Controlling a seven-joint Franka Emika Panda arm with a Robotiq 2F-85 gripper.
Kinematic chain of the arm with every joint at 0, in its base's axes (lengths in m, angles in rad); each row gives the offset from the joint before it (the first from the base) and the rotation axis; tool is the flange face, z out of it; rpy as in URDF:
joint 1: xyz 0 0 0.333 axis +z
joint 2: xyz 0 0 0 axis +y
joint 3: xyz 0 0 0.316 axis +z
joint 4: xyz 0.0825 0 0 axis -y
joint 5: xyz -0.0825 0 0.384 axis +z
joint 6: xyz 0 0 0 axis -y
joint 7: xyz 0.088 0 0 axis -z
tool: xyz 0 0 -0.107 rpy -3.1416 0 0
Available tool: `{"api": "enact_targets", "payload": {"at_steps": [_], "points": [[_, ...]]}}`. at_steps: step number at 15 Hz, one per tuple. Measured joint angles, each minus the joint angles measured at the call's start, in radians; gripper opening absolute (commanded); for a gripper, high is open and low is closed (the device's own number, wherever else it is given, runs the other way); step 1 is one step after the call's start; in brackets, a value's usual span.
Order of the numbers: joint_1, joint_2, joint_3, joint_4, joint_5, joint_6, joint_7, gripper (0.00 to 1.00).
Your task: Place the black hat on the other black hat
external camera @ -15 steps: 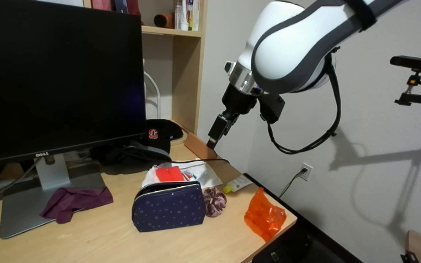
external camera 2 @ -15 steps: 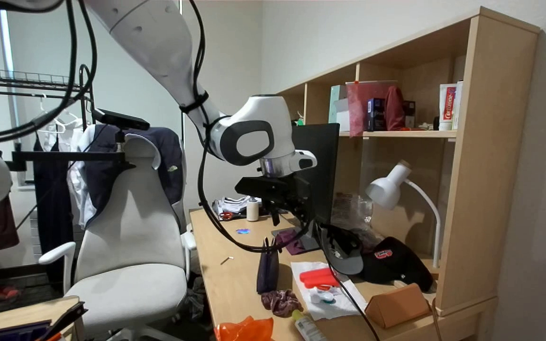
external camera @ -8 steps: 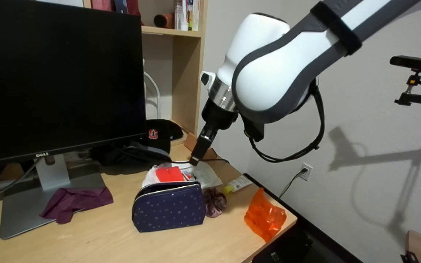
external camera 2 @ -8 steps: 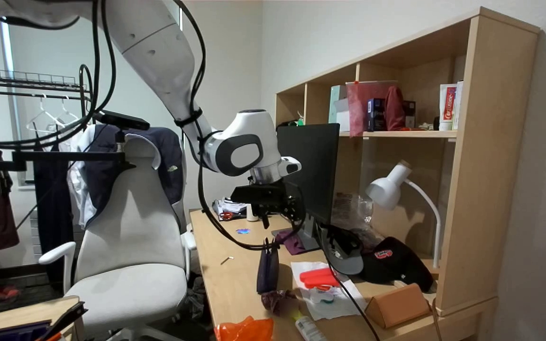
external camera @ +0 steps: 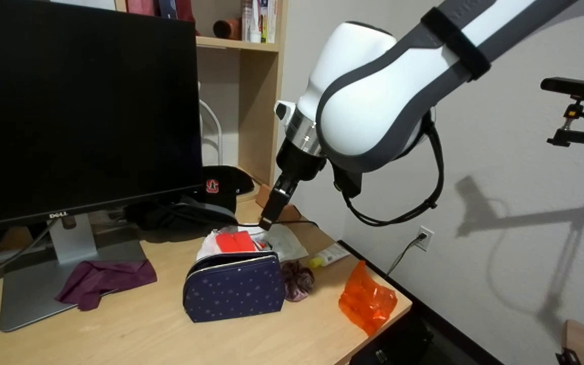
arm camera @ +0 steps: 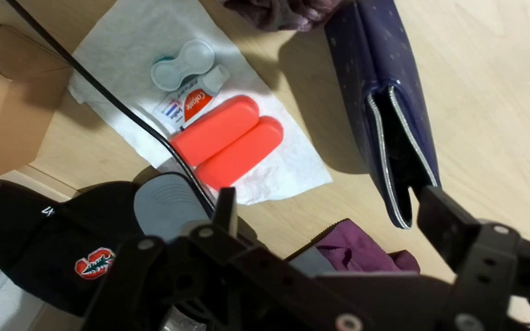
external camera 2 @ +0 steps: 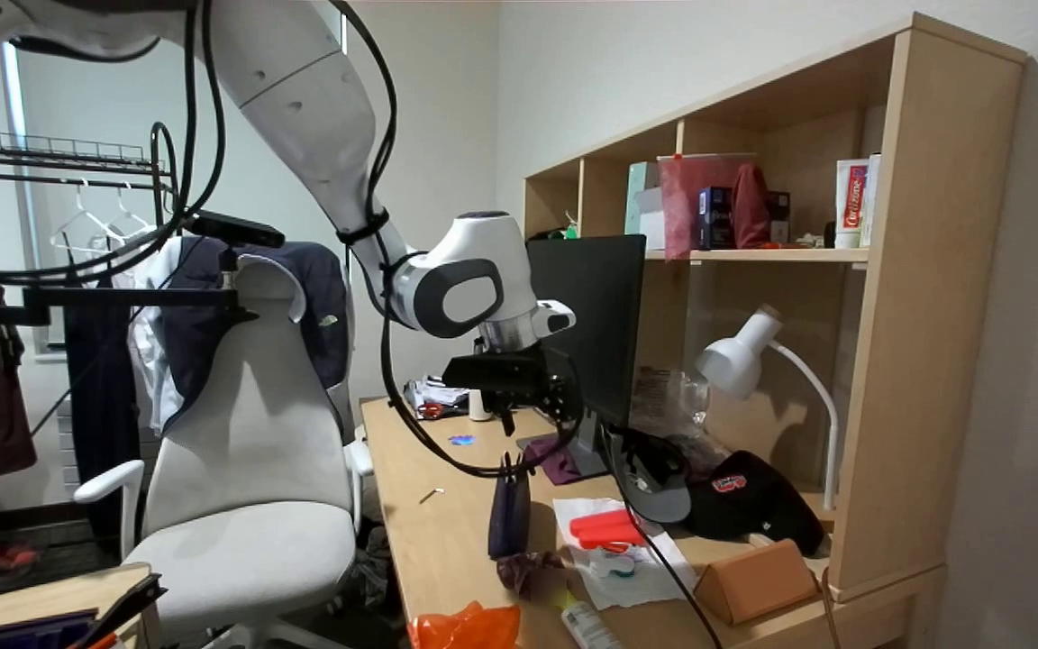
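A black hat with a red logo (external camera 2: 749, 505) lies on the desk by the shelf. It shows in both exterior views (external camera: 228, 177) and at the lower left of the wrist view (arm camera: 48, 243). The other black hat (external camera 2: 650, 455), with a grey brim, lies beside it next to the monitor. Its brim (arm camera: 168, 207) shows in the wrist view; the rest is mostly hidden behind my gripper's linkage. It is dark under the monitor in an exterior view (external camera: 175, 218). My gripper (arm camera: 334, 207) is open and empty, in the air above the desk (external camera: 265, 222), apart from both hats.
A monitor (external camera: 84, 111) stands beside the hats. A black cable (arm camera: 108, 94) crosses the brim. White paper (arm camera: 292, 161) with red cases, a navy pouch (external camera: 233, 289), a purple cloth (external camera: 107, 279) and a brown case (external camera 2: 758, 581) lie around. A lamp (external camera 2: 735, 361) stands behind.
My gripper has come down and moved leftward in one exterior view, mostly in the earlier half second. Since then it has shifted only slightly. The hats have not moved.
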Motion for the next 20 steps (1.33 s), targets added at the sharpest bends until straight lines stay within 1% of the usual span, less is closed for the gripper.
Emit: {"api": "enact_targets", "payload": {"at_steps": [3, 5, 7, 10, 12, 16, 17, 18, 19, 20], "points": [[0.023, 0.068, -0.009, 0.076, -0.015, -0.002, -0.014, 1.0], [0.041, 0.128, -0.025, 0.138, -0.045, -0.005, -0.016, 1.0], [0.065, 0.196, -0.055, 0.206, -0.082, -0.005, -0.015, 1.0], [0.108, 0.298, -0.123, 0.315, -0.146, -0.001, 0.004, 1.0], [0.123, 0.359, -0.148, 0.387, -0.162, 0.0, 0.012, 1.0], [0.128, 0.461, -0.158, 0.508, -0.164, 0.009, 0.013, 1.0], [0.128, 0.481, -0.158, 0.532, -0.164, 0.014, 0.013, 0.75], [0.129, 0.5, -0.158, 0.554, -0.164, 0.015, 0.013, 0.74], [0.131, 0.516, -0.158, 0.574, -0.164, 0.015, 0.013, 0.68], [0.132, 0.53, -0.158, 0.59, -0.164, 0.015, 0.013, 0.6]]}}
